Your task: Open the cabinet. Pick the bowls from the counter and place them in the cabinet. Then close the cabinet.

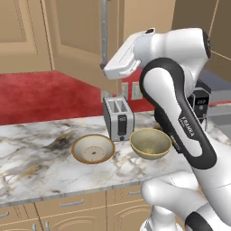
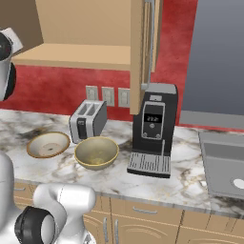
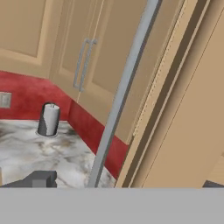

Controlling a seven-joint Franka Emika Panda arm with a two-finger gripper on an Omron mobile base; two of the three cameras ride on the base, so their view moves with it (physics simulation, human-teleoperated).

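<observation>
The cabinet (image 2: pixel 76 55) stands open, its bare shelf showing. One door (image 1: pixel 76 36) is swung out toward me. My gripper (image 1: pixel 104 67) is at the lower end of that door's silver bar handle (image 1: pixel 104 31). In the hand view the handle (image 3: pixel 122 96) runs up between my fingertips (image 3: pixel 41 179), and the gripper (image 3: pixel 127 183) is open, its jaws wide apart and not touching the bar. Another door (image 2: pixel 138 57) stands edge-on at the right. Both bowls sit on the counter (image 1: pixel 31 167): the tan-rimmed bowl (image 1: pixel 93 149) (image 2: pixel 48 145) and the olive-yellow bowl (image 1: pixel 150 143) (image 2: pixel 96 152).
A silver toaster (image 1: pixel 118 118) (image 2: pixel 88 120) stands just behind the bowls. A black coffee machine (image 2: pixel 153 128) is to the right under the open door, with a sink (image 2: pixel 224 164) beyond. A paper towel roll (image 3: pixel 49 119) stands far left below another two-door cabinet (image 3: pixel 83 63).
</observation>
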